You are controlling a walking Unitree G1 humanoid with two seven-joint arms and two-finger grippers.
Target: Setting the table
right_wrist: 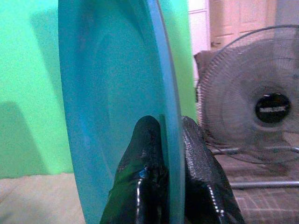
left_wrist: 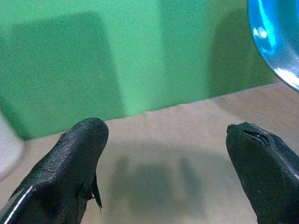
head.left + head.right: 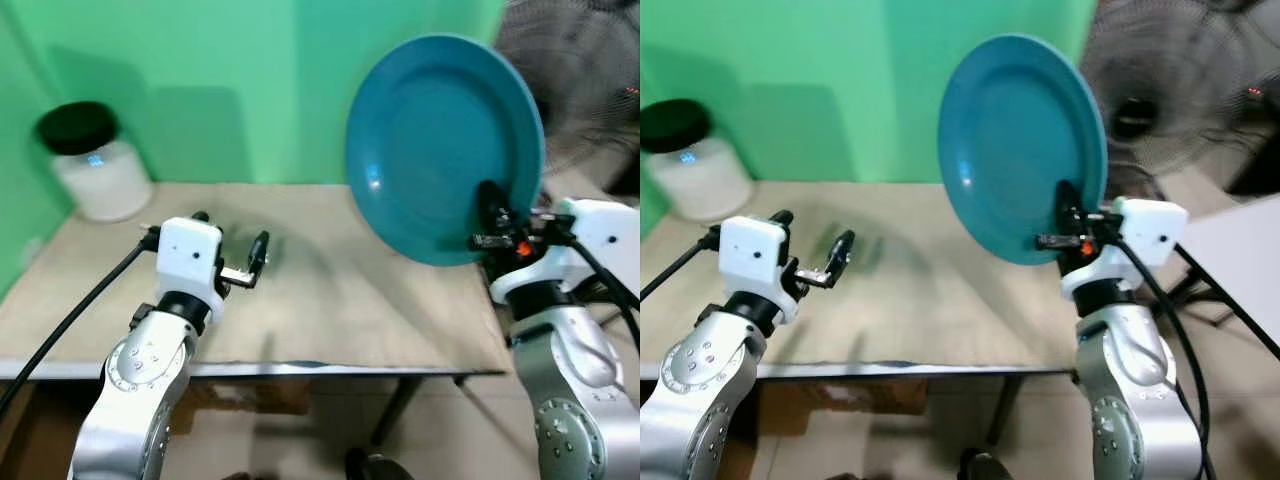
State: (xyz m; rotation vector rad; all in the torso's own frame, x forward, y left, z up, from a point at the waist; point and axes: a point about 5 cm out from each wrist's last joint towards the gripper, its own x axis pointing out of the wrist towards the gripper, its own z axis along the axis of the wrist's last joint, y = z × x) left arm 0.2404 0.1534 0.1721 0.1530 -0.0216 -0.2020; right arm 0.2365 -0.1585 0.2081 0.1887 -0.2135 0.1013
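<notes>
A large teal plate (image 3: 440, 140) stands nearly upright in the air over the right end of the table (image 3: 330, 310). My right gripper (image 3: 492, 212) is shut on the plate's lower right rim, one finger on each face (image 1: 145, 163). My left gripper (image 3: 232, 245) hovers open a little above the left half of the table, with nothing between its fingers (image 2: 79, 158).
A white jar with a black lid (image 3: 92, 160) stands at the table's back left corner, against the green wall. A standing fan (image 3: 1170, 100) is behind and right of the table. The tabletop's front edge (image 3: 300, 368) runs beneath my left arm.
</notes>
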